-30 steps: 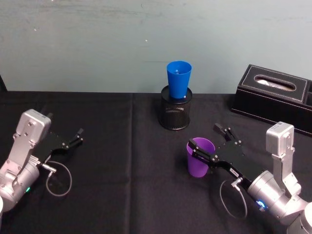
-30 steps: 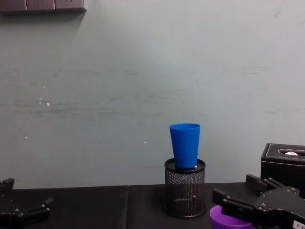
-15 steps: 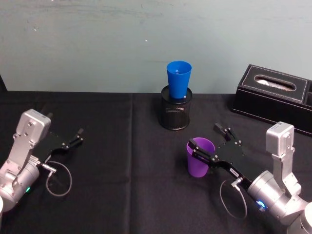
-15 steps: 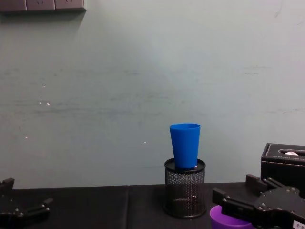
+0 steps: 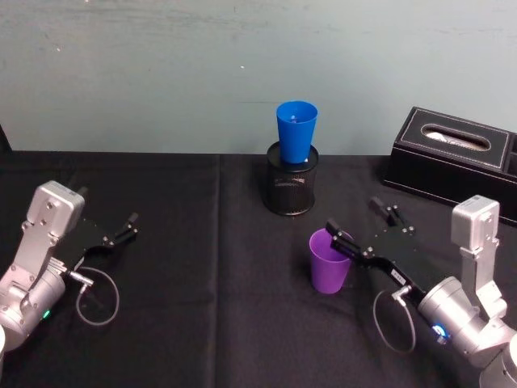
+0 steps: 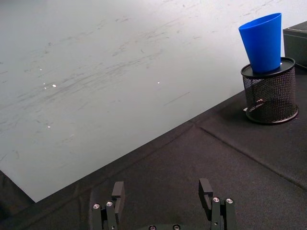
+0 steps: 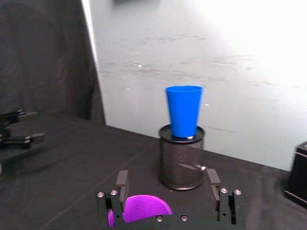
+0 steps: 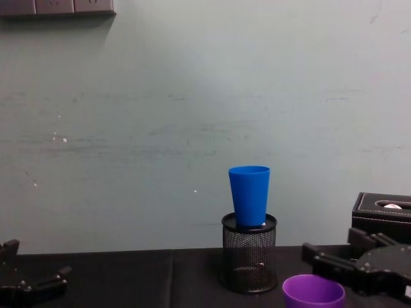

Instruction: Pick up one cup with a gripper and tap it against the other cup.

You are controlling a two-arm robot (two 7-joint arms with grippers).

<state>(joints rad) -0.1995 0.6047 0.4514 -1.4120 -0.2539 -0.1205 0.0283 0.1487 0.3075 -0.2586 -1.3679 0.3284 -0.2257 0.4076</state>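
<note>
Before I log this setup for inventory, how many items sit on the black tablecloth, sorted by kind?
Plastic tapered cups: 2, a purple cup and a bright blue cup
Black mesh pen holders: 1, under the blue cup
Black tissue boxes: 1
Total: 4

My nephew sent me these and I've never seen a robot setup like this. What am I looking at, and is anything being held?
It is a two-armed robot at a black table. One picture looks down from its head, one forward from its chest, and one from each wrist. On the table a purple cup stands upright; a blue cup sits on a black mesh holder; a black tissue box lies at the right. The right gripper, open, is beside the purple cup, one finger at its rim, not gripping it. The left gripper, also open, rests idle at the left. Nothing is held.
</note>
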